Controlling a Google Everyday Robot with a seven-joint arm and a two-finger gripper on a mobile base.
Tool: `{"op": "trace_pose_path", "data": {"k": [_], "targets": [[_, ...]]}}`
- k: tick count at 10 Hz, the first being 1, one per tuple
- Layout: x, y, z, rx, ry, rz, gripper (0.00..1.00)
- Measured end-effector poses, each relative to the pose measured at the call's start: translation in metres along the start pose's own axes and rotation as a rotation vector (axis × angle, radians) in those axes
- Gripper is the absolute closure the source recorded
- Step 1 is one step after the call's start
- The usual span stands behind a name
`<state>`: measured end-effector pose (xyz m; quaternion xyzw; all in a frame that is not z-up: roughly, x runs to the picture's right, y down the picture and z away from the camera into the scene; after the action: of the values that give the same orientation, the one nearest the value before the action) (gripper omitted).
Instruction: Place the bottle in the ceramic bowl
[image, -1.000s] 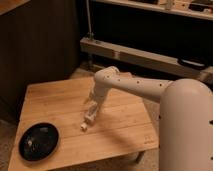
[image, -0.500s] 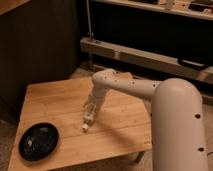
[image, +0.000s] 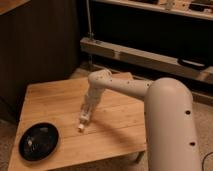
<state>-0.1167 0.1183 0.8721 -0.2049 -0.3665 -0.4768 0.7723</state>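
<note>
My pincer is down at the bottle, mid-counter; grip state I can't tell. Bowl sits near-left, well apart, without the bottle. Carry and placement left.

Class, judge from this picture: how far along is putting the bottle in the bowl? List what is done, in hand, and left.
Done: the reach; the end effector sits at the bottle on the table. In hand: the grasp, though a grip cannot be confirmed. Left: lift, carry and release into the bowl, which holds no bottle yet.
</note>
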Motion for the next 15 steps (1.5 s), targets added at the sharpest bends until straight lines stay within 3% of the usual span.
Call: {"op": "trace_pose_path", "data": {"k": [2, 3, 5, 6, 8, 10, 11, 12, 15], "targets": [[-0.010, -0.019, -0.016, 0.079, -0.004, -0.026, 1.00], [-0.022, -0.037, -0.032, 0.151, -0.011, -0.063, 1.00], [-0.045, -0.067, -0.055, 0.257, -0.029, -0.138, 1.00], [-0.067, -0.095, -0.076, 0.375, -0.057, -0.218, 1.00], [-0.092, -0.127, -0.094, 0.509, -0.097, -0.326, 1.00], [-0.107, -0.155, -0.106, 0.666, -0.153, -0.442, 1.00], [-0.112, -0.162, -0.107, 0.694, -0.169, -0.483, 1.00], [-0.123, -0.171, -0.106, 0.699, -0.174, -0.530, 1.00], [-0.163, -0.183, -0.103, 0.667, -0.121, -0.692, 1.00]]}}
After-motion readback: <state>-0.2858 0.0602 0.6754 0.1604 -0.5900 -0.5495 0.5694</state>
